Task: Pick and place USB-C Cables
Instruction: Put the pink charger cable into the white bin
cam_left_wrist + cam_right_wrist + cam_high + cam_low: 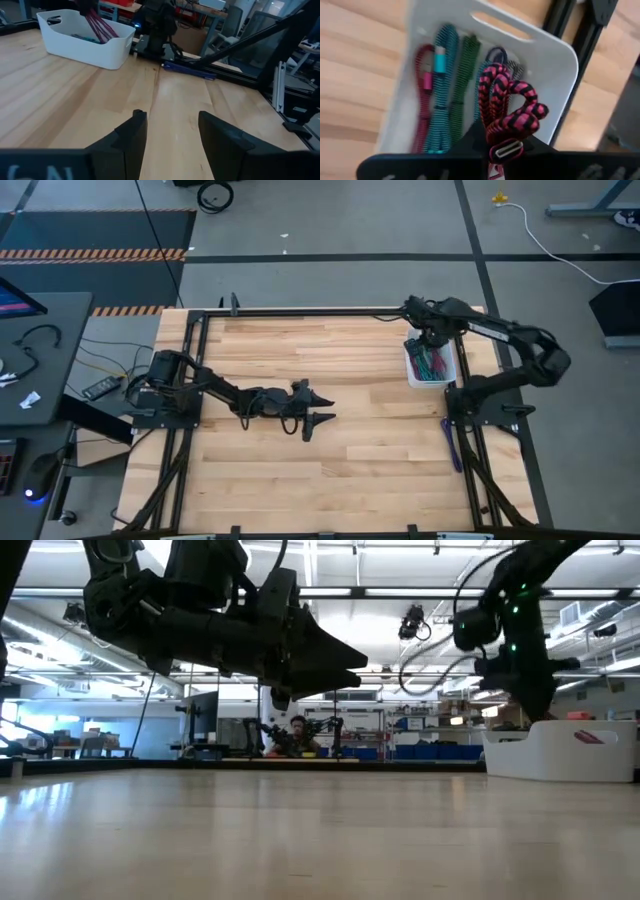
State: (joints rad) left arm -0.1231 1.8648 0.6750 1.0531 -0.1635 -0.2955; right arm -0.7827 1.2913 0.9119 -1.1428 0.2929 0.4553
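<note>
My right gripper (492, 146) hangs over the white bin (447, 368) at the table's far right and is shut on a maroon-and-black braided cable bundle (507, 107). Several more USB-C cables lie flat on the bin's floor: a pink-red one (422, 100), a teal one (440, 95), a green one (465, 85), and blue and grey ones partly hidden behind the held bundle. My left gripper (318, 407) is open, touches nothing and hovers above the bare middle of the table; its fingers (135, 137) point toward the bin (85, 35). My right gripper pinches the maroon-and-black bundle between its two fingers near the end with the metal plug (505, 148), coming from above and pointing down into the bin. The folded loops (495, 85) stick out past the fingertips. In the left wrist view the strands (100, 25) hang down behind the bin's wall.
A purple-blue cable (190, 70) lies on the table by the right arm's base, also seen as a thin purple strip (455, 445) near the table's right edge. Black frame rails (300, 311) run along the table's edges. A person sits far off in the room (297, 732).
</note>
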